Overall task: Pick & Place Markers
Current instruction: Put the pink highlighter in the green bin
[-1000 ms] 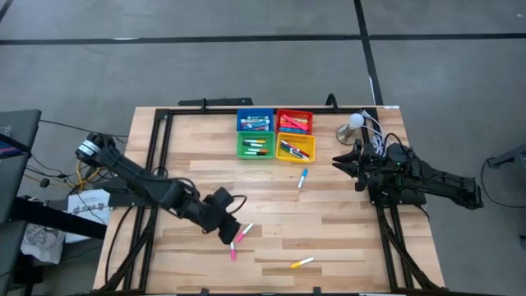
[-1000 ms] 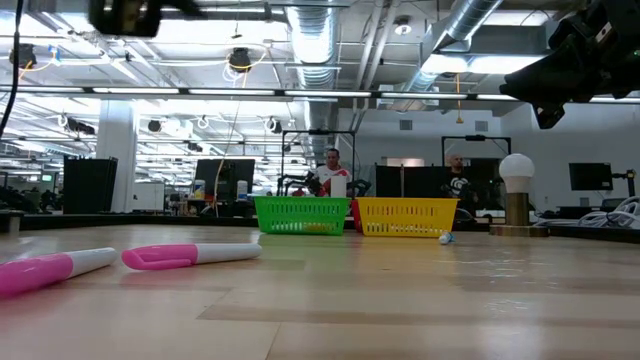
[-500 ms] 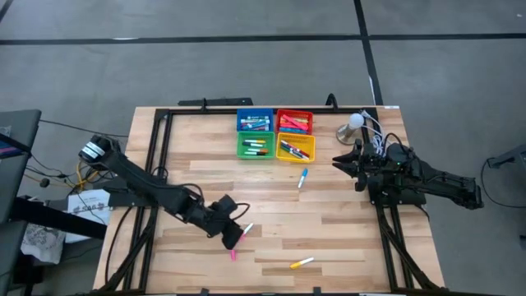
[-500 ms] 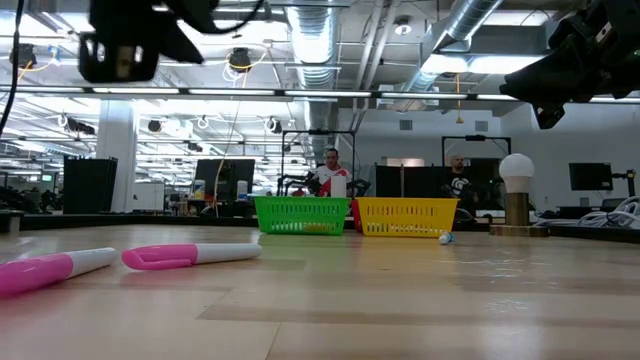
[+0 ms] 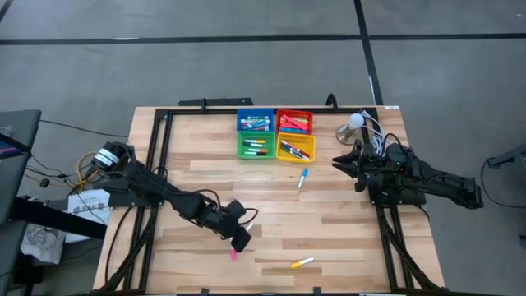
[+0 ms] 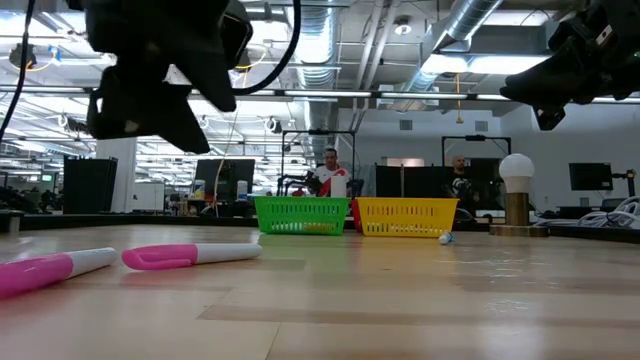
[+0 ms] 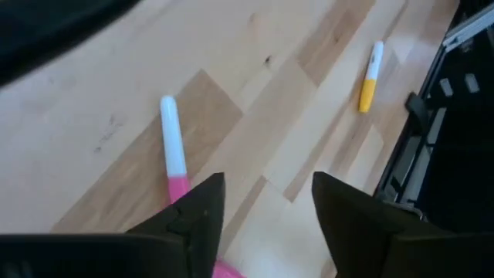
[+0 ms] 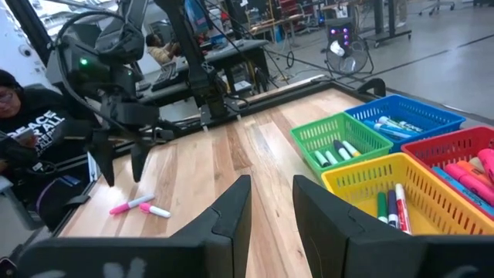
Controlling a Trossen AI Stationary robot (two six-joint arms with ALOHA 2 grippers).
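The left gripper [image 7: 262, 224] is hovering, fingers parted and gripping nothing, over 2 slim pink markers [image 6: 190, 255] lying on smooth pale wood table [image 5: 345, 238]; right gripper [image 5: 339, 162] fingers narrowly apart, empty.

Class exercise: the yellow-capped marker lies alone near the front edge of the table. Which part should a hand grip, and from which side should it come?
Probably the middle of the yellow-capped marker, taken from straight above with the fingers set across its thin barrel. It lies flat on the table with bare wood all round, so nothing blocks a top-down approach, and a grip near the centre should keep it from tipping.
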